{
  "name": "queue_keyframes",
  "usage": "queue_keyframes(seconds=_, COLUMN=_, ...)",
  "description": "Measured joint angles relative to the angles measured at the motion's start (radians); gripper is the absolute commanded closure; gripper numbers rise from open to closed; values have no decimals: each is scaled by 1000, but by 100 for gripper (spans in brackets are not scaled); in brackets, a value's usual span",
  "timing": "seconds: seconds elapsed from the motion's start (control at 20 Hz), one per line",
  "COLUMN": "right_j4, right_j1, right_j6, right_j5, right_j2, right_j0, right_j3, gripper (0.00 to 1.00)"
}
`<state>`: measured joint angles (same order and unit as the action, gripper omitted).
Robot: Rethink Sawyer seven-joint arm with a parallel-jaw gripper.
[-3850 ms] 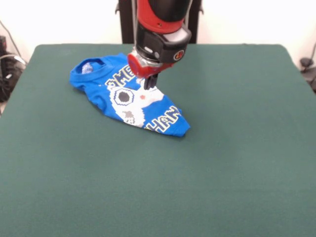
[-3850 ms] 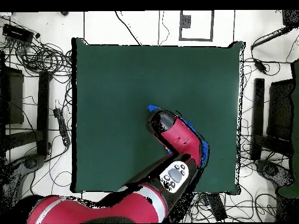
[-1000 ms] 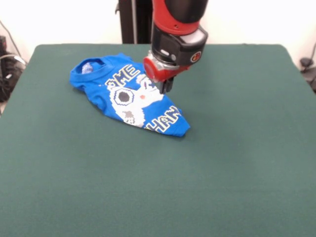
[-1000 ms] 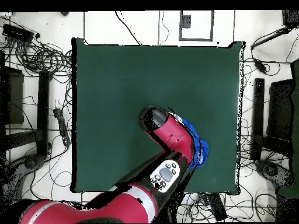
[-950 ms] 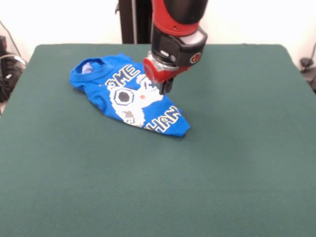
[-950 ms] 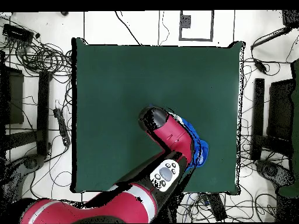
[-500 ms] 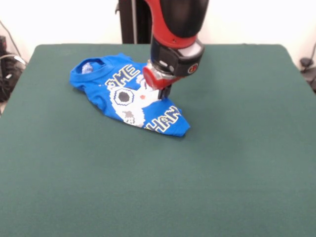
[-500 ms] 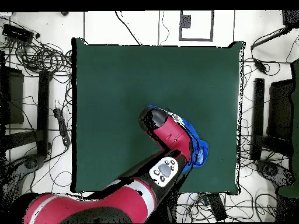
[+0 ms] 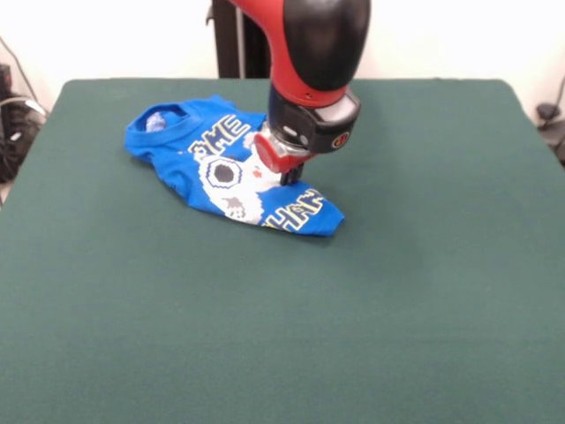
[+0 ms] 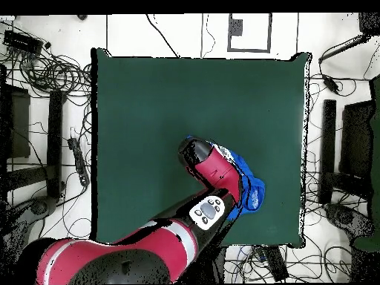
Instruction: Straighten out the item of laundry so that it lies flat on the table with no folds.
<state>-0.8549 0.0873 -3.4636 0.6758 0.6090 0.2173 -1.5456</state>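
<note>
T-shirt (image 9: 231, 172) folded in the table's (image 9: 424, 291) upper-left (front view); gripper (image 9: 288, 179) pressed onto its print, opening indiscernible. Grasping step; next, pull the fold outward.

The counter (image 9: 424, 291) is a large flat surface with dark green fabric on it. One thing lies directly on it: a crumpled blue T-shirt (image 9: 190, 163), toward the far left part.

arm (image 9: 313, 40): reaching down from above | hand (image 9: 287, 175): pointing down, fingers' state unclear
</note>
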Motion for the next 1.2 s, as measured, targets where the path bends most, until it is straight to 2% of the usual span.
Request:
queue_keyframes(seconds=0.4, right_j4=0, right_j1=0, right_j6=0, right_j5=0, right_j2=0, right_j0=0, right_j3=0, gripper=100)
queue_keyframes(seconds=0.45, right_j4=1, right_j1=0, right_j6=0, right_j5=2, right_j2=0, right_j0=1, right_j3=0, gripper=0)
queue_keyframes(seconds=1.2, right_j4=1, right_j1=6, right_j6=0, right_j5=-5, right_j2=-4, right_j0=0, right_j3=-3, gripper=0)
